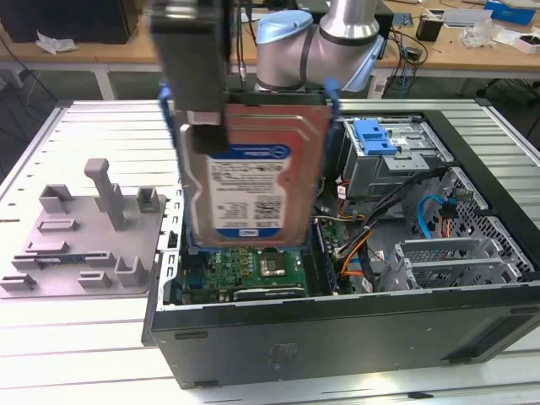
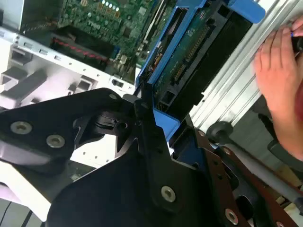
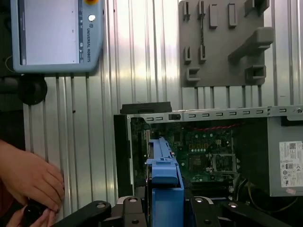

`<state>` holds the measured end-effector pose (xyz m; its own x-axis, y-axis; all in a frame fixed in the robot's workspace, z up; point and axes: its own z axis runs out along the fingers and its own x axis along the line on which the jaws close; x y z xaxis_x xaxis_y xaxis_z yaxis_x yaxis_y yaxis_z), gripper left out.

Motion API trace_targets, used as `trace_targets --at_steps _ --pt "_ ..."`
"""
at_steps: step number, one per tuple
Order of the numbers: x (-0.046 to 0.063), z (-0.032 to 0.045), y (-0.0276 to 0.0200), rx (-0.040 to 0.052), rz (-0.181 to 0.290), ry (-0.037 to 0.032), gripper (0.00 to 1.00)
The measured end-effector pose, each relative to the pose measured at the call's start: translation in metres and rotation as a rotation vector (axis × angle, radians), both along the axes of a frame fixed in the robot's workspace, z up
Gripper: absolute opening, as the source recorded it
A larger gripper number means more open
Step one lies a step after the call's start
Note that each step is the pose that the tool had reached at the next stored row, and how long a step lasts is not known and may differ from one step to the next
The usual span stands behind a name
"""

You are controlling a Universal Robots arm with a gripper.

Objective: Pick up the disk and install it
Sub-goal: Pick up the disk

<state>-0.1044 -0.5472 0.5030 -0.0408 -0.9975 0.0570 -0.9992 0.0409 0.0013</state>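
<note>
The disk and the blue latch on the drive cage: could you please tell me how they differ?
The disk hangs upright in the gripper above the open computer case; the blue latch sits on the metal cage inside it. The disk is a broad metal slab with a blue-and-white label; the blue latch is a small all-blue plastic piece. Both show blue plastic, the disk along its side rails.

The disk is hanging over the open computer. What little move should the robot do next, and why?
Probably slide the disk a little toward the exterior view's right. The tool grips it upright above the green board, not inside any slot, while the metal cage with the blue latch sits further that way.
</note>
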Motion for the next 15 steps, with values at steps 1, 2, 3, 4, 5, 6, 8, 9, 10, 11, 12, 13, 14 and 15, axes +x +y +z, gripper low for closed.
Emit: trace_targets --at_steps 1,2,3,4,5,6,8,9,10,11,12,13,14,15 --pt "0.012 0.0000 -0.0027 0.0006 0.000 0.0000 0.37" --pt "0.025 0.0000 -0.0056 0.0015 0.000 0.0000 0.37" --pt "0.033 0.0000 -0.0072 0.0022 0.000 0.0000 0.37" --pt "0.042 0.0000 -0.0088 0.0031 0.000 0.0000 0.37" --pt "0.046 0.0000 -0.0095 0.0036 0.000 0.0000 0.37" --pt "0.051 0.0000 -0.0102 0.0042 0.000 0.0000 0.37" --pt "0.058 0.0000 -0.0113 0.0046 0.000 0.0000 0.37" --pt "0.059 0.0000 -0.0114 0.0047 0.000 0.0000 0.37" --pt "0.059 0.0000 -0.0114 0.0046 0.000 0.0000 0.37" --pt "0.059 0.0000 -0.0114 0.0046 0.000 0.0000 0.37" --pt "0.059 0.0000 -0.0114 0.0046 0.000 0.0000 0.37" --pt "0.059 0.0000 -0.0114 0.0046 0.000 0.0000 0.37" --pt "0.059 0.0000 -0.0114 0.0046 0.000 0.0000 0.37" --pt "0.059 0.0000 -0.0114 0.0046 0.000 0.0000 0.37"
